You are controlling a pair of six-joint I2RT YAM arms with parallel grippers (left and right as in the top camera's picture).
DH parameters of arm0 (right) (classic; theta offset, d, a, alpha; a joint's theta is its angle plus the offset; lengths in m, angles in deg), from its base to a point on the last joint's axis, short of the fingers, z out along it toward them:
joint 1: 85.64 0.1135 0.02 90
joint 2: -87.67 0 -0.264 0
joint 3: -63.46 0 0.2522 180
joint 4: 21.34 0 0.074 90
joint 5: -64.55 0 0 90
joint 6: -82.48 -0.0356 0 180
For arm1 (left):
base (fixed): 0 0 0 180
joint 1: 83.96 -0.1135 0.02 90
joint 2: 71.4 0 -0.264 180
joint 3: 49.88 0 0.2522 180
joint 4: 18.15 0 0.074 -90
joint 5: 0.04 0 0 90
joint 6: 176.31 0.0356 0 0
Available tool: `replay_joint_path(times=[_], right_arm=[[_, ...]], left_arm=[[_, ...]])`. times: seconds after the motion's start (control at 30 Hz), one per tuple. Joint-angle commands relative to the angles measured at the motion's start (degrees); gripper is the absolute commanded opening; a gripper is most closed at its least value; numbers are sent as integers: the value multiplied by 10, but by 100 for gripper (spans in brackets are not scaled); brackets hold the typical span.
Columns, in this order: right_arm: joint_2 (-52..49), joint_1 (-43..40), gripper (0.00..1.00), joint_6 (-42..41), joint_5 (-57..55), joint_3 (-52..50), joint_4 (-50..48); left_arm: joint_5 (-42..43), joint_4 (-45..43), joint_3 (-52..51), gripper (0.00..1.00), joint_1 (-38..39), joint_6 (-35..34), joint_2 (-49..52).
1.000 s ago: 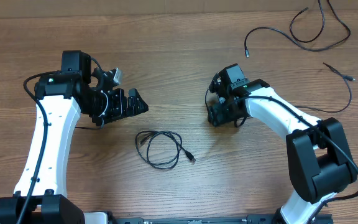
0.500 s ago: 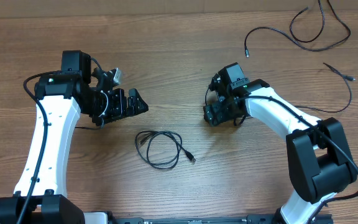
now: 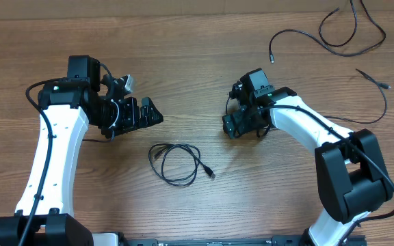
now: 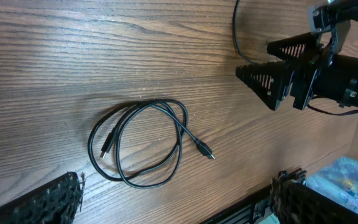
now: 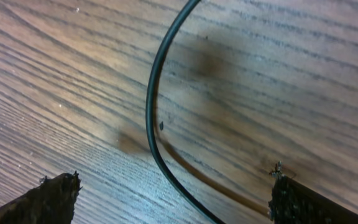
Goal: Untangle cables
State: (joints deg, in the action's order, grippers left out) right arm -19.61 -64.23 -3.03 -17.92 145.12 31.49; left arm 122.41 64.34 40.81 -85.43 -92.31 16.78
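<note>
Three cables lie on the wooden table (image 3: 252, 205), each apart from the others.

Coiled cable (image 3: 180, 182): a loose loop near the middle of the table, closer to my edge, between the two arms. One plug end trails out to the right of the loop; the other lies inside it. Neither claw touches it.

Long cable (image 3: 296, 32): far right corner, wandering in open curves, and it runs off the top edge of the overhead view.

Short cable (image 3: 386, 102): right side, just below the long one, bent into a single arc near the right arm's elbow.

Left gripper (image 3: 154, 113): above and left of the coil, fingers pointing right. Its wrist view looks down on the coil, with the fingers spread wide at either bottom corner and nothing between them.

Right gripper (image 3: 228, 126): up and to the right of the coil, fingers pointing left. Its jaws are also wide apart and hold nothing. In its wrist view a black cord (image 5: 153, 112) crosses the wood between the fingers; I cannot tell from that view what it belongs to.
</note>
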Motion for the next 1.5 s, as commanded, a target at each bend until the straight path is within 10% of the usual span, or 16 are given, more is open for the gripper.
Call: replay_joint_path(times=[0.0, 0.47, 1.0, 1.47], right_arm=[[6, 1, 100, -2, 20, -1, -12], [6, 1, 100, 1, 41, -1, -32], [6, 2, 68, 63, 31, -4, 39], [5, 2, 68, 93, -28, -27, -11]], left_arm=[[-1, -2, 1, 99, 1, -4, 0], [-1, -2, 1, 99, 1, -4, 0], [-1, -2, 1, 100, 0, -4, 0], [-1, -2, 1, 100, 0, -4, 0]])
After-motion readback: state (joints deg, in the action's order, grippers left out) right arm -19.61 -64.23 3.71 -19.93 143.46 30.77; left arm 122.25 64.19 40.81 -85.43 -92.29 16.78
